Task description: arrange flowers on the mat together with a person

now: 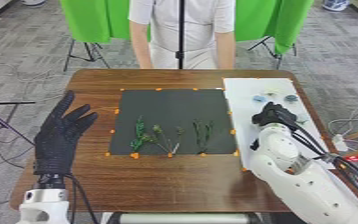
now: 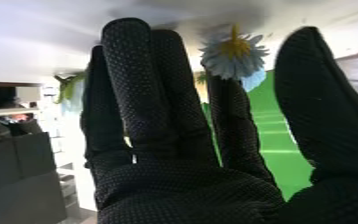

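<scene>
Head view, landmark the dark mat (image 1: 171, 107): orange bits (image 1: 135, 155) dotted round its edges, brown table (image 1: 158, 185) beneath. Green stems (image 1: 140, 131) laid in three groups on its near half. White sheet (image 1: 246, 87) just right of the mat, bearing a blue flower (image 1: 259, 98), a pale yellow flower (image 1: 271, 92) and a grey-blue flower (image 1: 290, 98). Beyond the mat, black pole (image 1: 181, 30) and green cloth (image 1: 87, 20). Left hand (image 1: 58, 137) left of the mat, apart from it, fingers straight, released. Right hand (image 1: 273, 114) right of the mat, over the sheet, its forearm covering part of that; black cables (image 1: 316, 150) alongside. Wrist view: right hand's fingers extended, unclenched; a pale blue flower with yellow centre (image 2: 235, 54) near the fingertips, contact can't be told. Green base of another bloom (image 2: 69, 86) on the little-finger side.
</scene>
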`<state>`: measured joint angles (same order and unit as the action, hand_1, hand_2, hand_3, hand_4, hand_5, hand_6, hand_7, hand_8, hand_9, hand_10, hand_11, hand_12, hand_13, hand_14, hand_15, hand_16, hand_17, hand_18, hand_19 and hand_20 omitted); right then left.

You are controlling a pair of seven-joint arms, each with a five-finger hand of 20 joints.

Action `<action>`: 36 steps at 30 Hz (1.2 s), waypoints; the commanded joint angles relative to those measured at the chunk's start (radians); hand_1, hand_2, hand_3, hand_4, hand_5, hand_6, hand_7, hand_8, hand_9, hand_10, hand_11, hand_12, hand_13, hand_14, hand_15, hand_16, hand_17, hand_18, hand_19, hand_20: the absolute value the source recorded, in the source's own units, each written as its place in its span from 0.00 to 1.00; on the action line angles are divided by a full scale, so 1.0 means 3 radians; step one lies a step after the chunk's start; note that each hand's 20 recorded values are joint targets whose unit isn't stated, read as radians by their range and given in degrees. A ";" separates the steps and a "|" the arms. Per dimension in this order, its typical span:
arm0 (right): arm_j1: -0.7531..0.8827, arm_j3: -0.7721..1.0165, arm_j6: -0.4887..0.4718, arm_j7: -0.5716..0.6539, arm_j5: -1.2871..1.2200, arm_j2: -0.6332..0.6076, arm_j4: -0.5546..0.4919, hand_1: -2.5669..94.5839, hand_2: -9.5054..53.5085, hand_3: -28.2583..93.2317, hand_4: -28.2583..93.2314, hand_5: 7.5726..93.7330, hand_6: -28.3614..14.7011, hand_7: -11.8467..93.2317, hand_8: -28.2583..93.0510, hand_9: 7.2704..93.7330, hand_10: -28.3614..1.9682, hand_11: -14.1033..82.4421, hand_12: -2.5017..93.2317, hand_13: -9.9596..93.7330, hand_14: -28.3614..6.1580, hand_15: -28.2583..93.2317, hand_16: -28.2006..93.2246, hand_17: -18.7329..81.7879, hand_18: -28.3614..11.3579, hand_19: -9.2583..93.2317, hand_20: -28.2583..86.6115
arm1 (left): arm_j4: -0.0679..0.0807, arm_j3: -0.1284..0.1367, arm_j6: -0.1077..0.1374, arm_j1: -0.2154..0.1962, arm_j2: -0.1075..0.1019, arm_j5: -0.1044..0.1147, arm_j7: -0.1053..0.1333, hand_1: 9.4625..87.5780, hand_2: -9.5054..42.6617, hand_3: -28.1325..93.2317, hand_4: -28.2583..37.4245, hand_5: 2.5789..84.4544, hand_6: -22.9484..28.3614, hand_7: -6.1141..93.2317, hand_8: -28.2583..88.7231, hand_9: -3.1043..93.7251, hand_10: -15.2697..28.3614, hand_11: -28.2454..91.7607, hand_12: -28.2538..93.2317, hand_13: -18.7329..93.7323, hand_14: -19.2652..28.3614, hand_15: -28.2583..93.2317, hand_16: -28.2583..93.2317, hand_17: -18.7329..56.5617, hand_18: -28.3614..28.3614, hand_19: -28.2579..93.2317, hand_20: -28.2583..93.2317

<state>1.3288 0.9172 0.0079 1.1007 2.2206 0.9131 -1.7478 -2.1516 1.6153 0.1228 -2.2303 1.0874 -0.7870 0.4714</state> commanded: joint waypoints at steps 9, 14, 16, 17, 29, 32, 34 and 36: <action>-0.0127 -0.0537 0.0645 -0.0014 0.0920 -0.0048 0.0262 0.69 0.00 0.72 0.00 0.83 0.74 0.41 0.19 0.99 0.80 0.27 0.40 0.90 0.76 0.59 0.48 0.48 0.27 0.81 0.38 | 0.0006 -0.0019 0.0004 -0.0029 -0.0053 0.0023 0.0044 0.14 0.34 0.83 0.00 0.34 0.55 0.18 0.17 0.39 0.77 0.43 0.33 0.42 0.92 0.60 0.18 0.19 0.98 0.75 0.18; -0.0113 -0.0496 0.0778 -0.0042 0.0949 -0.0071 0.0054 0.69 0.00 0.72 0.00 0.84 0.74 0.40 0.20 1.00 0.80 0.27 0.40 0.91 0.75 0.59 0.48 0.48 0.27 0.81 0.38 | -0.0007 -0.0009 0.0002 -0.0036 -0.0053 0.0020 0.0040 0.14 0.34 0.83 0.00 0.33 0.55 0.18 0.17 0.39 0.77 0.43 0.33 0.42 0.92 0.60 0.18 0.19 0.98 0.75 0.18; -0.0191 -0.0592 0.0911 -0.0136 0.0797 -0.0112 -0.0136 0.69 0.00 0.72 0.00 0.85 0.74 0.39 0.20 1.00 0.79 0.28 0.40 0.91 0.75 0.59 0.48 0.48 0.28 0.81 0.38 | -0.0022 0.0013 -0.0009 -0.0054 -0.0053 0.0002 0.0030 0.14 0.34 0.83 0.00 0.33 0.55 0.18 0.17 0.39 0.77 0.43 0.33 0.42 0.92 0.60 0.18 0.19 0.98 0.75 0.18; -0.0237 -0.0643 0.0913 -0.0230 0.0731 -0.0112 -0.0230 0.69 0.00 0.72 0.00 0.85 0.75 0.39 0.20 1.00 0.78 0.28 0.40 0.91 0.74 0.59 0.49 0.48 0.28 0.81 0.38 | -0.0033 0.0020 0.0008 -0.0074 -0.0079 0.0012 0.0047 0.14 0.34 0.83 0.00 0.33 0.55 0.18 0.17 0.39 0.77 0.43 0.33 0.42 0.91 0.60 0.18 0.19 0.98 0.75 0.18; -0.1288 -0.1796 0.0646 -0.1284 -0.0070 0.0439 -0.0311 0.66 0.00 0.73 0.00 0.83 0.78 0.39 0.20 1.00 0.79 0.27 0.41 0.89 0.72 0.62 0.46 0.46 0.31 0.81 0.40 | -0.0104 -0.0019 -0.0011 0.0060 -0.0390 0.0168 0.0236 0.15 0.36 0.81 0.00 0.34 0.56 0.17 0.17 0.40 0.79 0.42 0.33 0.43 0.97 0.60 0.18 0.21 1.00 0.78 0.17; -0.1470 -0.1984 0.0627 -0.1397 -0.0211 0.0649 -0.0119 0.66 0.00 0.72 0.00 0.83 0.78 0.39 0.19 1.00 0.80 0.27 0.41 0.89 0.72 0.63 0.45 0.46 0.31 0.81 0.40 | -0.0099 -0.0079 -0.0033 0.0137 -0.0462 0.0219 0.0316 0.15 0.37 0.81 0.00 0.33 0.57 0.17 0.17 0.40 0.81 0.41 0.34 0.45 1.00 0.59 0.19 0.22 1.00 0.82 0.08; -0.1574 -0.2098 0.0625 -0.1477 -0.0234 0.0781 0.0005 0.66 0.00 0.72 0.00 0.83 0.79 0.40 0.18 0.99 0.80 0.28 0.41 0.89 0.71 0.64 0.43 0.46 0.32 0.80 0.41 | -0.0107 -0.0129 -0.0015 0.0178 -0.0550 0.0264 0.0395 0.16 0.37 0.80 0.00 0.33 0.57 0.16 0.18 0.40 0.81 0.40 0.35 0.46 1.00 0.58 0.19 0.23 1.00 0.85 0.02; -0.1679 -0.2231 0.0639 -0.1537 -0.0256 0.0875 0.0102 0.66 0.00 0.73 0.00 0.82 0.79 0.41 0.18 0.99 0.79 0.29 0.40 0.88 0.71 0.65 0.43 0.46 0.32 0.80 0.42 | -0.0100 -0.0174 -0.0027 0.0263 -0.0592 0.0262 0.0371 0.15 0.37 0.80 0.00 0.33 0.57 0.16 0.17 0.40 0.81 0.40 0.35 0.46 0.99 0.57 0.20 0.24 1.00 0.86 0.00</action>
<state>0.9236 0.3233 0.1982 0.7070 2.1738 1.0408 -1.7818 -2.1708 1.5916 0.1223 -2.2028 0.9545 -0.7317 0.5563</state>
